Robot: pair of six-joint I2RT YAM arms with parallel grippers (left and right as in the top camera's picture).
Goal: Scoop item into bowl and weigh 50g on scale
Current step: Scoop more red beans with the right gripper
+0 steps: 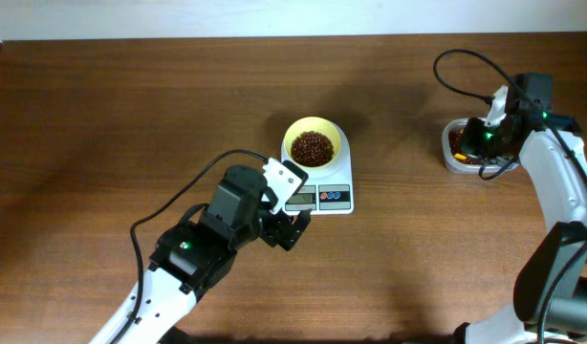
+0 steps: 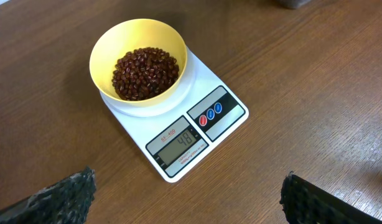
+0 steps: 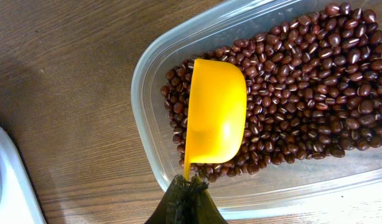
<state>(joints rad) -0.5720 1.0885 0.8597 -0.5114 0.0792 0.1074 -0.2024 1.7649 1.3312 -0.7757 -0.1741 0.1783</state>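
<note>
A pale yellow bowl [image 1: 313,143] [image 2: 104,56] sits on the white scale [image 1: 324,198] [image 2: 231,99] and holds a heap of red-brown beans [image 2: 145,73]. The scale's display [image 2: 178,146] reads 48. My left gripper [image 2: 188,202] [image 1: 289,229] hovers open just in front of the scale, with nothing between its fingers [image 2: 69,196]. At the far right, my right gripper [image 3: 190,190] [image 1: 485,141] is shut on the handle of a yellow scoop [image 3: 216,112]. The scoop lies on its side on the beans [image 3: 315,74] in a clear plastic tub [image 3: 147,93] [image 1: 454,158].
A black cable [image 1: 466,59] loops above the right arm near the tub. The edge of a white object [image 3: 4,180] shows at the lower left of the right wrist view. Brown wooden table [image 1: 131,105] surrounds everything.
</note>
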